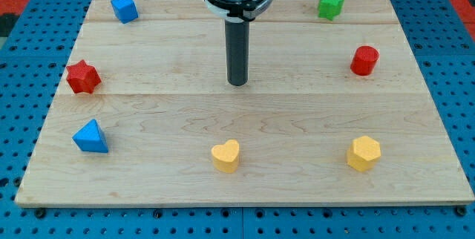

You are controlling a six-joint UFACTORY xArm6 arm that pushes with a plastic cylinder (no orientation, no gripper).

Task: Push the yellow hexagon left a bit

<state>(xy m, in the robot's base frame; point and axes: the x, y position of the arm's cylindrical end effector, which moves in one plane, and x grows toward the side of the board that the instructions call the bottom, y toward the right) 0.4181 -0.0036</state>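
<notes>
Seven small blocks sit spread around the edges of the wooden bench (245, 187), with the rod standing upright near the middle. My tip (237, 83) rests on the bare wood a little above the centre of the board, well apart from every block. No jaws belong to this arm; it ends only in the straight dark rod, so there is nothing open or closed to report.

Down at the view's bottom right lies the yellow hexagon (364, 154), close to the lower edge of the bench and well to the right of and below my tip. Along the same bottom edge, near the middle, sits the yellow heart (225, 156), well apart from the hexagon and almost straight below the tip. At the bottom left is the blue triangular block (90, 136).

On the view's left edge, about halfway up, stands the red star-shaped block (82, 76). Up at the top left is a blue block (124, 8), its exact shape hard to make out. At the top right sits a green block (330, 5), roughly star-like, and below it near the right edge a red cylinder (364, 60).

None of the blocks touches another.
</notes>
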